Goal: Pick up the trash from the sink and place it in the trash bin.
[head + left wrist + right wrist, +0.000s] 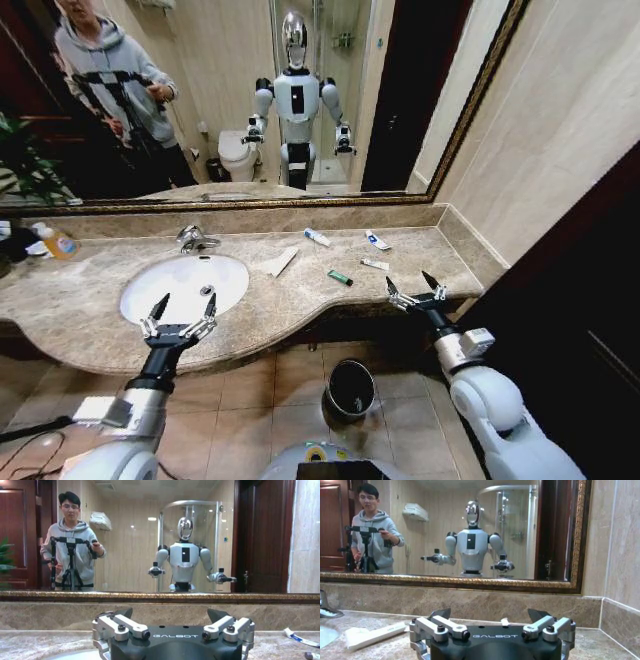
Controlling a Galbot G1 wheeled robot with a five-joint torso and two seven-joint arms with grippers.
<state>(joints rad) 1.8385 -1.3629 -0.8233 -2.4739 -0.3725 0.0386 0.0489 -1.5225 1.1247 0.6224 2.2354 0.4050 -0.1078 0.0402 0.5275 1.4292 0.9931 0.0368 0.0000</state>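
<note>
Here, both grippers hover spread wide and empty at the counter's front edge.

The head view shows the left gripper [180,312] over the sink [150,290] rim at lower left, the right gripper [415,290] right of centre, and the trash bin [351,388] on the floor (bottom centre). Trash lies on the marble: folded paper [281,262], green stick [340,277], white tubes [317,237]. The right wrist view shows the paper [372,634] close up.

"GALBOT" in pale capitals stands on the black housing of my left gripper [170,620], and the same word on my right gripper [490,620], each between the spread fingers (the only lettering I can read here); markings on the small tubes [317,237] on the counter are too small to make out
</note>
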